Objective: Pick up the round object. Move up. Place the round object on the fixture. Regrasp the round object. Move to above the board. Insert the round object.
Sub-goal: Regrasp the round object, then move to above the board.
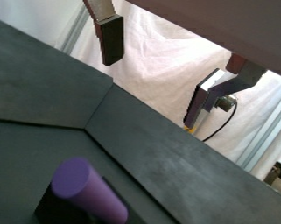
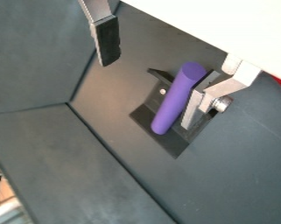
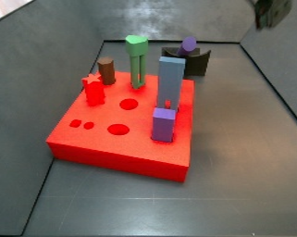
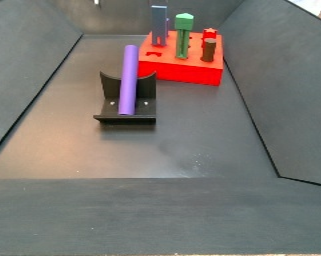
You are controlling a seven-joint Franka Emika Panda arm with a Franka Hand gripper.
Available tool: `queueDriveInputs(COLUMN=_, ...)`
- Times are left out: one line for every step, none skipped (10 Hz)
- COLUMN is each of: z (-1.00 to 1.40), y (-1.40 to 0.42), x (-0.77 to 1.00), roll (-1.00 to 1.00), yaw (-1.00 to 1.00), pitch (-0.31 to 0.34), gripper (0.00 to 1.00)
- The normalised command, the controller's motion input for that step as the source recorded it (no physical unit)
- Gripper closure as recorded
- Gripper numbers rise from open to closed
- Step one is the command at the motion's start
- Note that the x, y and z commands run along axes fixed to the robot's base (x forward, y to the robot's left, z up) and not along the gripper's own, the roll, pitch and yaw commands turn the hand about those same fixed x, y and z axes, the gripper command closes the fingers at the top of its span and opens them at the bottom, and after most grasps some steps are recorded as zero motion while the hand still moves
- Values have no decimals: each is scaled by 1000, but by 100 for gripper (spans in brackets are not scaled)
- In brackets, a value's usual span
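**Operator:** One item needs confirming: where is the round object (image 4: 128, 78), and why does it rest there?

**Technician:** It lies along the fixture (image 4: 125, 116), seated in the cradle, one end raised against the back wall. In a side view only its tip (image 3: 188, 43) shows behind the board (image 3: 126, 125). My judgement is that the fixture is used as a rest so that the peg can be gripped afresh, at an angle suited to insertion.

**Operator:** State of the gripper?

**Technician:** The gripper (image 2: 166, 54) is spread and holds nothing. In a wrist view one finger (image 2: 104, 35) stands off to one side of the peg, and the other finger (image 2: 216, 94) sits close beside it. Whether that finger touches the peg cannot be told. The side views show only a dark part of the arm at a frame corner.

**Operator:** Condition of the board?

**Technician:** It lies just beyond the fixture. A green peg (image 3: 136, 57), a brown cylinder (image 3: 106, 69), a blue block (image 3: 172, 78) and a purple block (image 3: 165, 123) stand in it. Round holes (image 3: 123, 105) are open near the front edge.

**Operator:** Remaining work?

**Technician:** By my reading, the placing is complete. Regrasp, transfer above the board and insertion are not yet done.
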Motion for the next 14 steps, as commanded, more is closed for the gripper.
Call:
queueDriveInputs(z=-1000, y=34, x=71, roll=110, yaw=227, pitch=-34, gripper=0)
queueDriveInputs(z=-1000, y=31, x=85, roll=96, yaw=172, pitch=-106, gripper=0)
queueDriveInputs(z=-1000, y=27, x=95, roll=92, yaw=132, pitch=-140, gripper=0)
queueDriveInputs(z=-1000, y=22, x=105, roll=89, yaw=89, pitch=-153, gripper=0)
queueDriveInputs(z=-1000, y=22, x=117, roll=83, yaw=32, pitch=-142, gripper=0)
queueDriveInputs(z=-924, y=15, x=119, roll=82, yaw=-2, pitch=-126, gripper=0)
queueDriveInputs(z=-811, y=8, x=111, roll=82, yaw=-20, pitch=-113, gripper=0)
queueDriveInputs(z=-534, y=3, x=87, roll=82, yaw=-51, pitch=-65, gripper=0)
queueDriveInputs(z=-424, y=0, x=79, roll=78, yaw=-58, pitch=-44, gripper=0)
queueDriveInputs(z=-214, y=0, x=73, roll=74, yaw=-52, pitch=-12, gripper=0)
queueDriveInputs(z=0, y=0, x=0, roll=0, yaw=0, pitch=0, gripper=100)
queueDriveInputs(z=1000, y=-137, x=242, roll=-112, yaw=-144, pitch=91, gripper=100)
queueDriveInputs(z=1000, y=-137, x=241, roll=-111, yaw=-141, pitch=96, gripper=100)
queueDriveInputs(z=1000, y=-130, x=226, roll=-89, yaw=-109, pitch=138, gripper=100)
